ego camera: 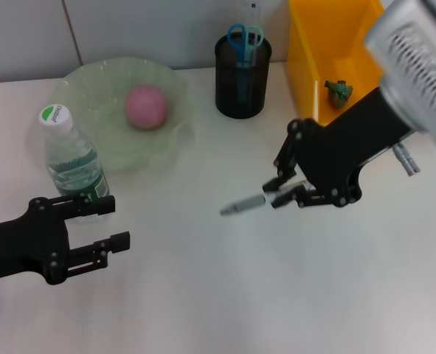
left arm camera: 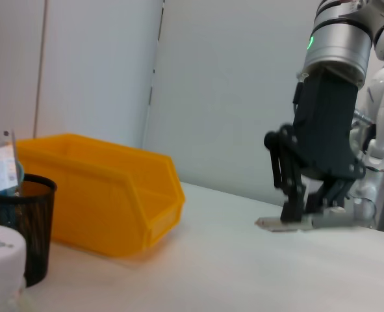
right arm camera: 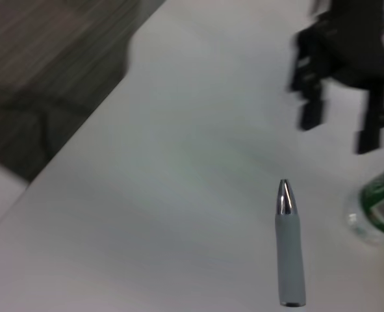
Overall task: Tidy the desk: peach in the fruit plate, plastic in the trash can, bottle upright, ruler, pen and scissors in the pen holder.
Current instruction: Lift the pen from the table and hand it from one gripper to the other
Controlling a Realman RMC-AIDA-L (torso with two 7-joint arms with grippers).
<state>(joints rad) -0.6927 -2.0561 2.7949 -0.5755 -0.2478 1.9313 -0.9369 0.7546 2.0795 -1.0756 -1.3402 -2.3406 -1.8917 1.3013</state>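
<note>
Desk (ego camera: 225, 295) tidy-up: I have the pen (ego camera: 243, 203) pinched in the right gripper (ego camera: 280, 193).

Nearest me the white top is bare, wide room between both arms. My left gripper (ego camera: 111, 221) hovers with jaws apart, just in front of the upright bottle (ego camera: 71, 158). Mid-desk, the pen juts level from the right jaws, well above the surface. Farther back, the peach (ego camera: 145, 106) sits in the fruit plate (ego camera: 92, 81); the pen holder (ego camera: 242, 77) and trash can (ego camera: 306, 66) line the rear edge.

One pen (ego camera: 243, 203), one bottle (ego camera: 71, 158), one peach (ego camera: 145, 106)
</note>
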